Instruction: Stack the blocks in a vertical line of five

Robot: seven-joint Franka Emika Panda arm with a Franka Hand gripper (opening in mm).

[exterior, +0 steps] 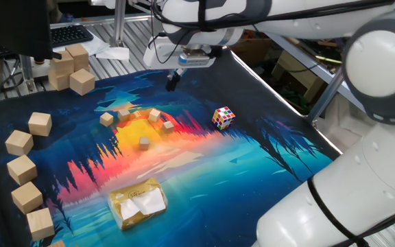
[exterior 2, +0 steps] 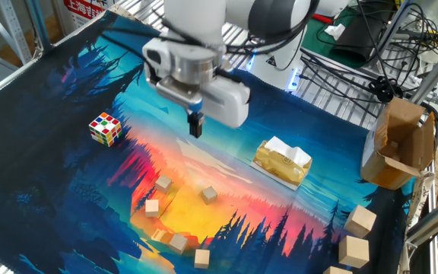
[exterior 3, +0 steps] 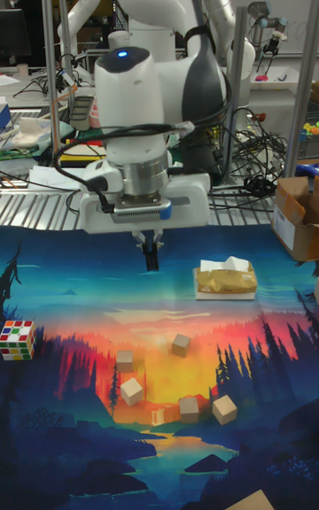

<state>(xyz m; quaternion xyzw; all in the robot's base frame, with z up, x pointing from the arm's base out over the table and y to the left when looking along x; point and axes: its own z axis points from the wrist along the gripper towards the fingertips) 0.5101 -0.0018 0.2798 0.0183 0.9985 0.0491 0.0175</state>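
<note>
Five small tan blocks lie scattered, none stacked, on the orange patch of the printed mat: one (exterior: 106, 119), a second (exterior: 123, 114), a third (exterior: 154, 114), another (exterior: 168, 125) and the nearest (exterior: 144, 142). The other fixed view shows the same loose group, with a block (exterior 2: 209, 195) closest to the arm and a block (exterior 2: 201, 257) at the front. The tall view has them below the hand, a block (exterior 3: 181, 345) uppermost. My gripper (exterior: 172, 81) (exterior 2: 195, 129) (exterior 3: 151, 259) hangs above the mat, beyond the blocks, shut with nothing between its fingers.
A multicoloured puzzle cube (exterior: 223, 117) (exterior 2: 105, 128) sits off to one side of the blocks. A gold tissue pack (exterior: 138, 202) (exterior 2: 281, 162) lies on the mat. Large pale cubes (exterior: 21, 169) line the left edge, with more (exterior: 70, 66) behind. A cardboard box (exterior 2: 398, 144) stands at the mat's edge.
</note>
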